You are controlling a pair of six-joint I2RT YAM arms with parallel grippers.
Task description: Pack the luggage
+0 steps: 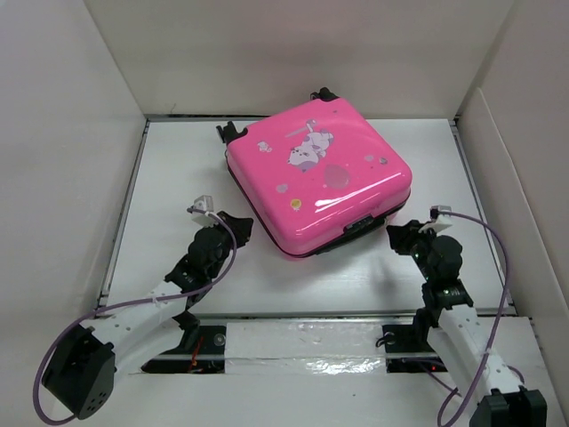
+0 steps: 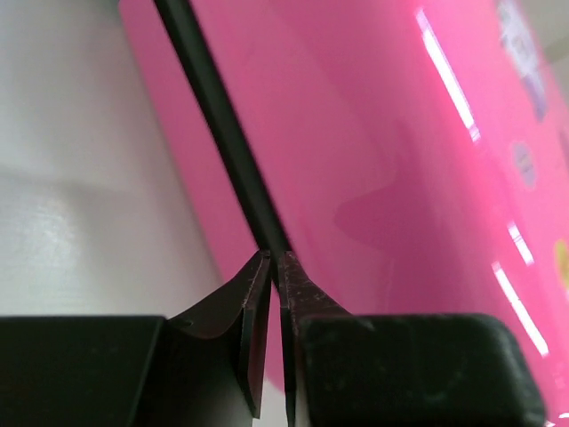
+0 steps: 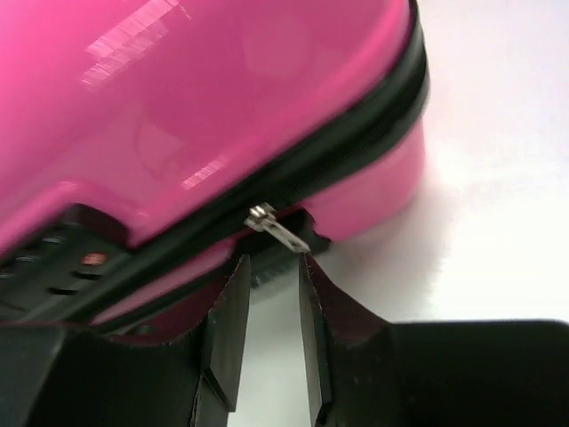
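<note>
Both at the shut pink luggage (image 1: 316,173): left gripper (image 2: 275,260) pinched closed at its black seam (image 2: 222,133), right gripper (image 3: 271,262) slightly apart by the zipper pull (image 3: 277,229)

light: bright, even overhead | glare: streaks on luggage (image 1: 316,178) lid | blur: wrist close-ups soft

A white table (image 1: 178,276) is boxed in on three sides by plain white panels: a back wall (image 1: 293,53), a left wall (image 1: 53,160) and a right wall (image 1: 529,178). Dark seams run where the panels meet the tabletop. A glossy white strip (image 1: 302,342) along the near edge catches bright glare. The lighting is even, with soft shadows.
</note>
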